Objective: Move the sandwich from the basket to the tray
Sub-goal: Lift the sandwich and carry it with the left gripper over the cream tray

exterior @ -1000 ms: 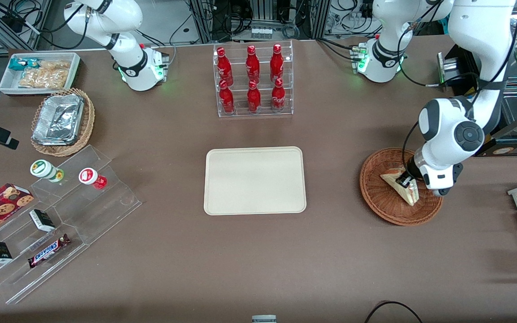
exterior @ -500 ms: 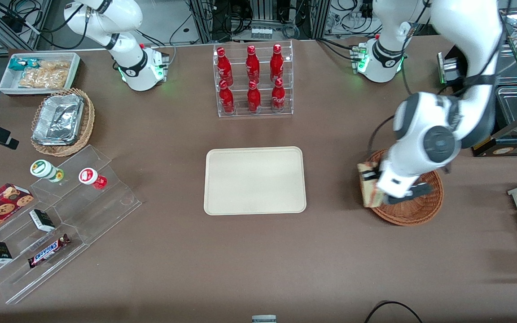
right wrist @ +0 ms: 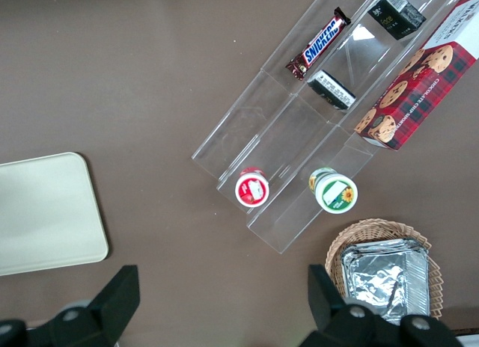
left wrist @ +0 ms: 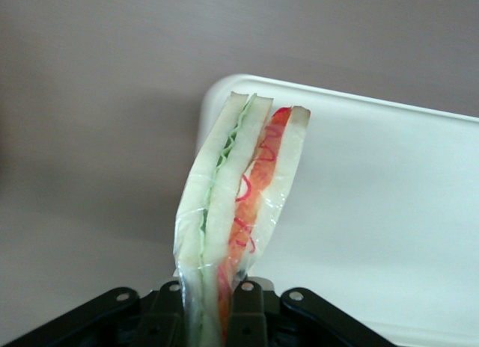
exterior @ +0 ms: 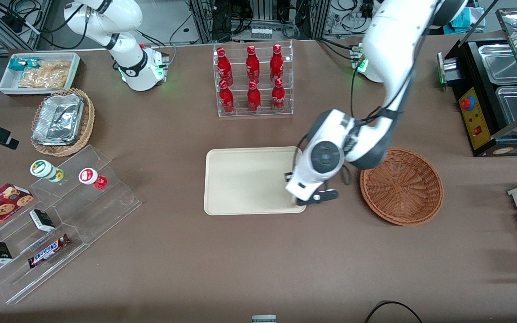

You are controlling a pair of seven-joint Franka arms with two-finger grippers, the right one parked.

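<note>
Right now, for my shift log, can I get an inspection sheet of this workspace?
Surface: brown tabletop, nothing spilled.
Job's things: triangular white-bread sandwich held above the cream rectangular tray, at its edge; round reddish-brown wicker basket holds nothing.
Clutter: red bottles in clear rack; foil containers in tan basket; snacks on acrylic steps.
Grippers: left arm's gripper shut on the sandwich.
Cables: black cable at the table's near edge.
Surroundings: metal pans.
</note>
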